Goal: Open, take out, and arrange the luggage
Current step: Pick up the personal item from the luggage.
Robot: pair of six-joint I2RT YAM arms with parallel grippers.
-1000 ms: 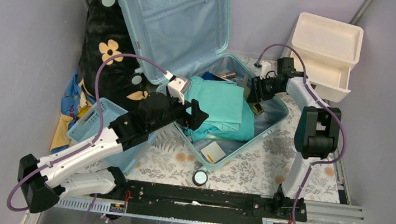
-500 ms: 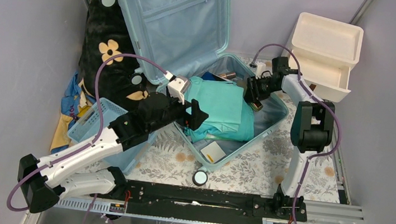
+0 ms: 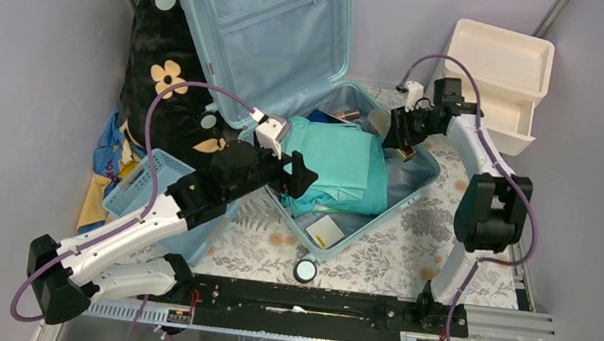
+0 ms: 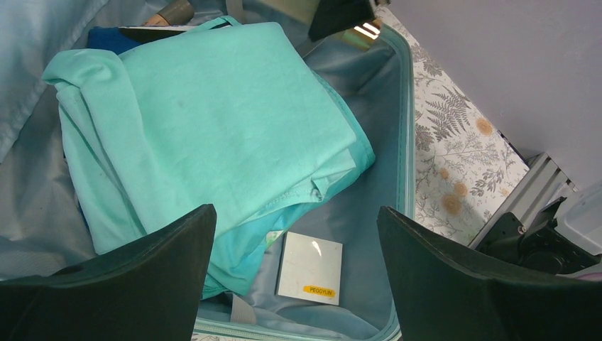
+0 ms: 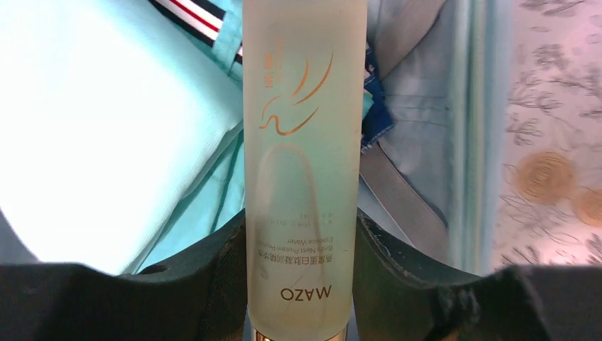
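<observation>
The luggage [image 3: 272, 30] lies open, its lid leaning up against the back. Inside it sit folded teal clothes [image 3: 338, 162] [image 4: 213, 121] and a small white box [image 4: 310, 266] [image 3: 326, 231]. My left gripper [image 3: 294, 174] [image 4: 294, 220] hangs open over the near left part of the case, above the clothes and the box, holding nothing. My right gripper [image 3: 398, 139] [image 5: 302, 234] is shut on a frosted pale-green bottle [image 5: 305, 142] marked MAZO, held over the case's inside, near its far right rim.
A cream drawer unit [image 3: 498, 81] with its lower drawer pulled out stands at the back right. A blue basket [image 3: 147, 183] sits left of the case under my left arm, beside black flowered fabric [image 3: 163, 77]. A flowered cloth [image 3: 392, 249] covers the table.
My right gripper has risen with the bottle. The left arm has not moved.
</observation>
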